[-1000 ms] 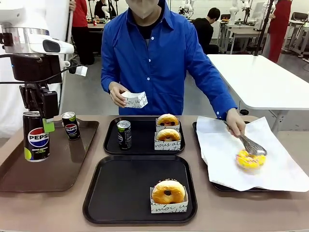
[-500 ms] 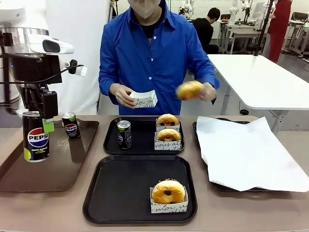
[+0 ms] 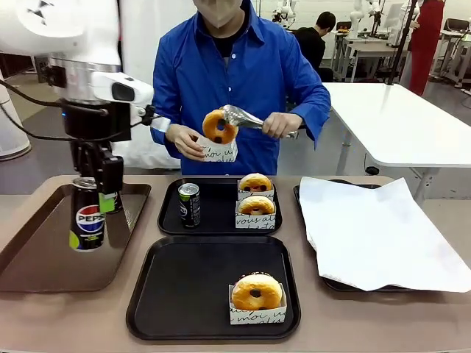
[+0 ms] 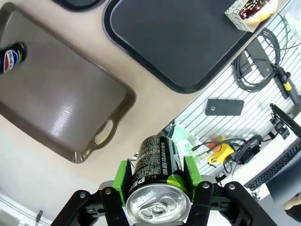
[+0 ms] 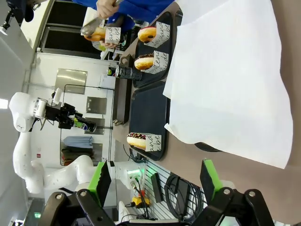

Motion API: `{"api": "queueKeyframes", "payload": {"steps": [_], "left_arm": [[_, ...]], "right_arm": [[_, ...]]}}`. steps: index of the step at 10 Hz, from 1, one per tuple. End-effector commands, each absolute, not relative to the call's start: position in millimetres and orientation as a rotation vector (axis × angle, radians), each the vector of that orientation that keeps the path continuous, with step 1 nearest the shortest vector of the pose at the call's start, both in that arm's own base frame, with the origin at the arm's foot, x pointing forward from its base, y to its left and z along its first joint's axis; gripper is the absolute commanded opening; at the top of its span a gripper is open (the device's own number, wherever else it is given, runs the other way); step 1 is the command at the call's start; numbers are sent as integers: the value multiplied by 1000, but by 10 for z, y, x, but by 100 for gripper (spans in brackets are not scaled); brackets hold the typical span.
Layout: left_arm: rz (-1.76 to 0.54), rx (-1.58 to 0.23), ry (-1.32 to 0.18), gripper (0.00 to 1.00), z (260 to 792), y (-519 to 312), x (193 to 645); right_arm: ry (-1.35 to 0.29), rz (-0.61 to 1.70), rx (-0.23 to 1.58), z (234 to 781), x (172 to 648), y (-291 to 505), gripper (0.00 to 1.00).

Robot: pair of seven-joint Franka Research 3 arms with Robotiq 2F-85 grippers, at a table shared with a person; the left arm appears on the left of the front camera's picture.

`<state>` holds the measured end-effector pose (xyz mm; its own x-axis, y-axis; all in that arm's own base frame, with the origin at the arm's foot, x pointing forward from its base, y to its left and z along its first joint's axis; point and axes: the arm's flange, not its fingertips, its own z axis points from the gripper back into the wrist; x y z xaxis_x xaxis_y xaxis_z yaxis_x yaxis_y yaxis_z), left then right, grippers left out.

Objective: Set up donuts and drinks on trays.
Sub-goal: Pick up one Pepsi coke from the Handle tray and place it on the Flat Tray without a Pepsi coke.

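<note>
Front view — far black tray (image 3: pixel 221 220): one can (image 3: pixel 189 204), two sleeved donuts (image 3: pixel 255 195). Near black tray (image 3: pixel 184 294): one sleeved donut (image 3: pixel 256 293), no drink yet. Left gripper (image 3: pixel 94 193) clamped on a Pepsi can (image 3: pixel 87 223), held above the brown tray (image 3: pixel 44 257). Person's tongs (image 3: pixel 246 118) hold a donut (image 3: pixel 218 126) at a paper sleeve (image 3: pixel 217 152). Right gripper (image 5: pixel 155 181) spread, holding nothing. Judged roughly half done — the near tray lacks its can and the donut in hand. Paper-lined tray's far edge is hidden.
</note>
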<state>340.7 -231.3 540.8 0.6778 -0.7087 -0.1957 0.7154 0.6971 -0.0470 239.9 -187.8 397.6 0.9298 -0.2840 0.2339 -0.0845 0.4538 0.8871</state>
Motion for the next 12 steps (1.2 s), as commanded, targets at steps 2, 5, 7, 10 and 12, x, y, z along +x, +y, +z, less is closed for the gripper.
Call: {"api": "queueKeyframes", "payload": {"steps": [2,5,7,10,12], "left_arm": [[-796,48,217,57,5383,-2419,3623],[-815,31,231,57,5246,-2566,3575],[-843,24,210,57,5245,-2694,3579],[-853,-47,198,57,4999,-2883,3472],[-854,-52,225,57,5121,-2764,3483]], "right_arm": [[-393,-117,1120,3973,2410,-1883,100],[-393,-117,1120,3973,2410,-1883,100],[-393,-117,1120,3973,2410,-1883,100],[-393,-117,1120,3973,2410,-1883,100],[-393,-117,1120,3973,2410,-1883,100]]}}
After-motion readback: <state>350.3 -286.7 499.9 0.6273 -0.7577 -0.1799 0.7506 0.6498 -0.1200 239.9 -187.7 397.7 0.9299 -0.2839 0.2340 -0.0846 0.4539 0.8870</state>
